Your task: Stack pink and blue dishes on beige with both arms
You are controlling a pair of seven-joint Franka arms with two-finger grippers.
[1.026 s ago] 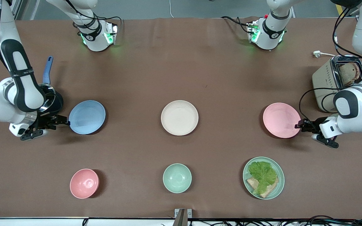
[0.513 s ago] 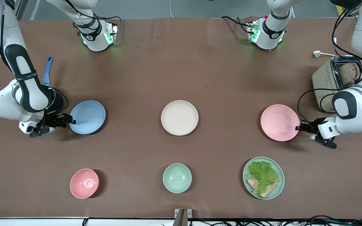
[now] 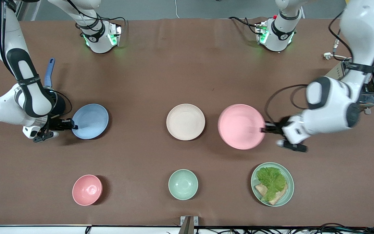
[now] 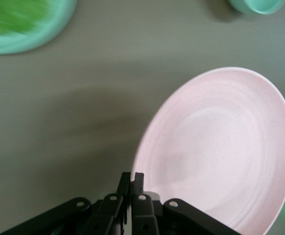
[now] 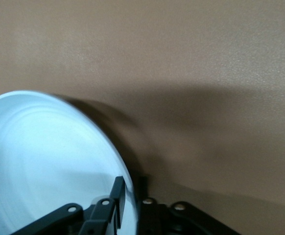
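No legible text, labels, brands or numbers on any object.

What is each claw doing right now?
Left claw: shut on the pink plate, lifted beside the beige plate.
Right claw: closing on the blue plate.

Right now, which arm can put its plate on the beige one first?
Probably the left. The left gripper holds the pink plate lifted beside the beige plate; the right gripper is still closing on the blue plate farther away.
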